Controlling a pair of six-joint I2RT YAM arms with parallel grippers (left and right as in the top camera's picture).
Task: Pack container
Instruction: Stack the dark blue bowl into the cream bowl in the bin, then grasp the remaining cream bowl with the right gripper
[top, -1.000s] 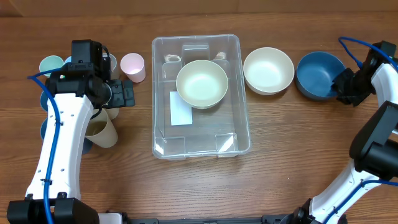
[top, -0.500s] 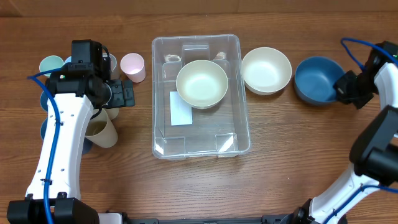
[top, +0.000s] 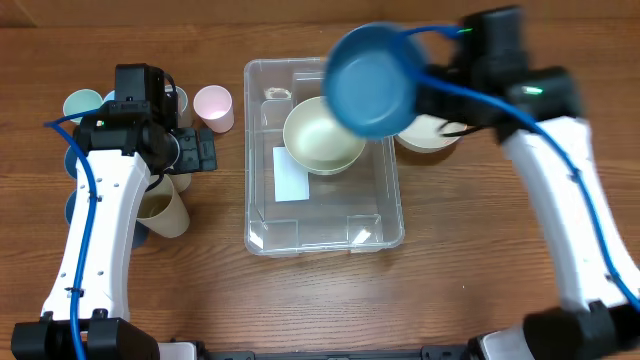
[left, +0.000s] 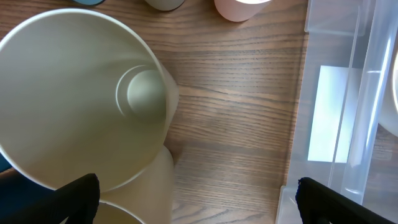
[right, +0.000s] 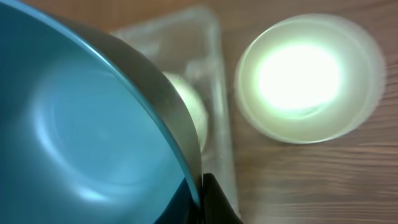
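Wooden tabletop (top: 450, 250): blue bowl (top: 370, 80) above the container (top: 325, 232).
Its rim is pinched by right gripper (top: 425, 92) for packing; left gripper (left: 199, 200) gapes empty.

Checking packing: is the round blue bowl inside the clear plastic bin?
Out: the round blue bowl hangs above the clear plastic bin, held by the right gripper.

No readable text anywhere; the white label (top: 291, 175) in the container (top: 251, 150) shows nothing legible
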